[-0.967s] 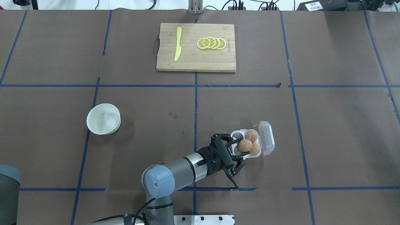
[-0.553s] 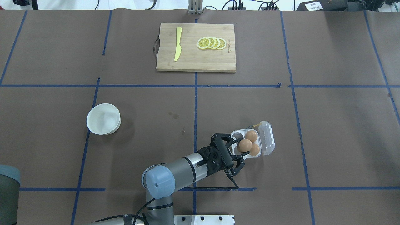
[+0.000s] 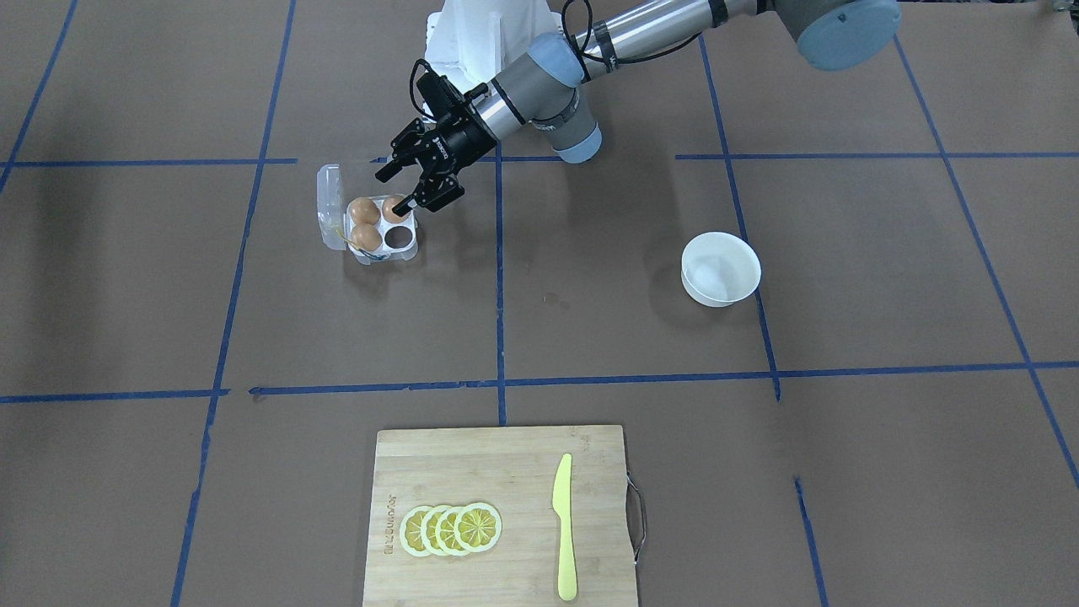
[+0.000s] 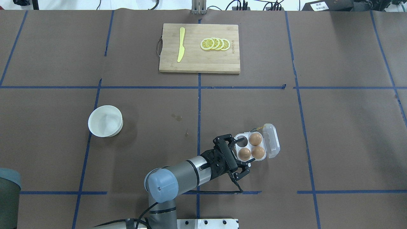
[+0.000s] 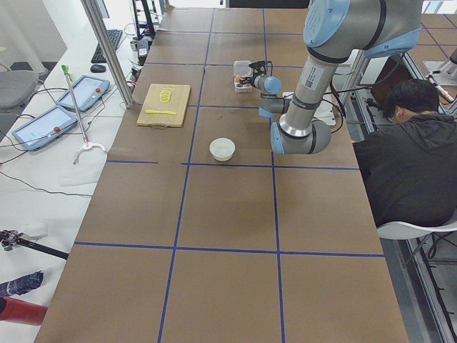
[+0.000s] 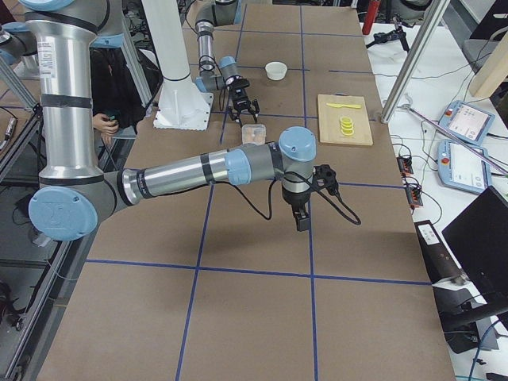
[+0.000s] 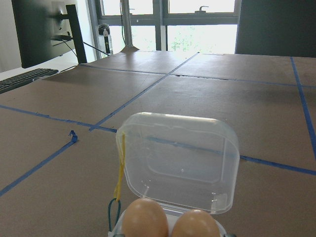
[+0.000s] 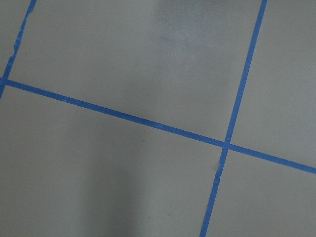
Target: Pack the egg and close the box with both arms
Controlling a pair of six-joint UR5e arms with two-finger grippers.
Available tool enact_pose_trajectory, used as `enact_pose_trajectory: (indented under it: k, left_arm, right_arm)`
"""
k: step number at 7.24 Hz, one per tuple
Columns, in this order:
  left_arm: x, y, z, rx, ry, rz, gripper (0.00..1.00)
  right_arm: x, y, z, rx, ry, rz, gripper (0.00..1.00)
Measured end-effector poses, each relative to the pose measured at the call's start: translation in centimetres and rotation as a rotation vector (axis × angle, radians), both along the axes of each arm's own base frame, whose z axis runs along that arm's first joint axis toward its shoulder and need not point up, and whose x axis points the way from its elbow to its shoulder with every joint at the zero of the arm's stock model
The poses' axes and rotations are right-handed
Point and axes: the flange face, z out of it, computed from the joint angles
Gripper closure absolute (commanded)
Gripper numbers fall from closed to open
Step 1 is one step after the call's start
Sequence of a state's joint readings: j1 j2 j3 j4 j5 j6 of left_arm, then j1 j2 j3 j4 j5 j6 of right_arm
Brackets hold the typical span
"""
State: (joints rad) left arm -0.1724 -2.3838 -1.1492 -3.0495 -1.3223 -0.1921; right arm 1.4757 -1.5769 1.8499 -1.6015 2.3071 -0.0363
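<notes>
The clear egg carton [image 4: 251, 146] lies open, its lid [image 4: 271, 141] folded back to the right, with a yellow string at the hinge. Three orange-brown eggs sit in its cells: one at the near left [image 4: 244, 153], one at the near right [image 4: 258, 152] and one at the far right [image 4: 255, 139]. The far-left cell is bare. My left gripper [image 4: 241, 152] is open, its fingers astride the carton's near-left side and holding nothing. The left wrist view shows the lid [image 7: 177, 158] and two eggs [image 7: 144, 219]. My right gripper [image 6: 302, 218] hangs over bare table; I cannot tell whether it is open.
A white bowl [image 4: 105, 121] stands to the left. A wooden cutting board [image 4: 199, 63] with a yellow knife [image 4: 181, 44] and lemon slices [image 4: 215, 44] lies at the far middle. A seated person [image 5: 410, 157] is beside the table's robot side.
The egg that sat between my left gripper's fingers above the carton now rests in the near-left cell. The left gripper has spread a little.
</notes>
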Motion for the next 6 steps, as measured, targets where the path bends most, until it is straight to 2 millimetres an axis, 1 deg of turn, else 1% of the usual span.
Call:
enact_pose_trajectory:
  k: [1,2,3,4,5,6]
  left_arm:
    - [-0.1,0.0,-0.2,-0.001,0.004,0.001,0.06]
    - [-0.3,-0.1,-0.5,-0.002,0.011,0.0,0.0]
    - [-0.8,-0.4,-1.0,-0.008,0.024,0.0,0.0]
    - [-1.8,-0.9,-1.7,-0.036,0.051,0.02,0.0]
    - [-3.3,-1.3,-2.6,-0.079,0.066,0.061,0.0]
    - [-5.4,-1.8,-4.0,-0.113,0.045,0.09,0.0]
  right_arm:
    - [0.0,0.0,0.0,0.0,0.0,0.0,0.0]
    - [0.0,0.0,0.0,0.0,0.0,0.0,0.0]
    - [0.0,0.0,0.0,-0.001,0.0,0.0,0.0]
    - [0.0,0.0,0.1,-0.002,0.0,0.0,0.0]
    - [0.0,0.0,0.1,-0.004,0.0,0.0,0.0]
    - [0.0,0.0,0.2,-0.006,0.0,0.0,0.0]
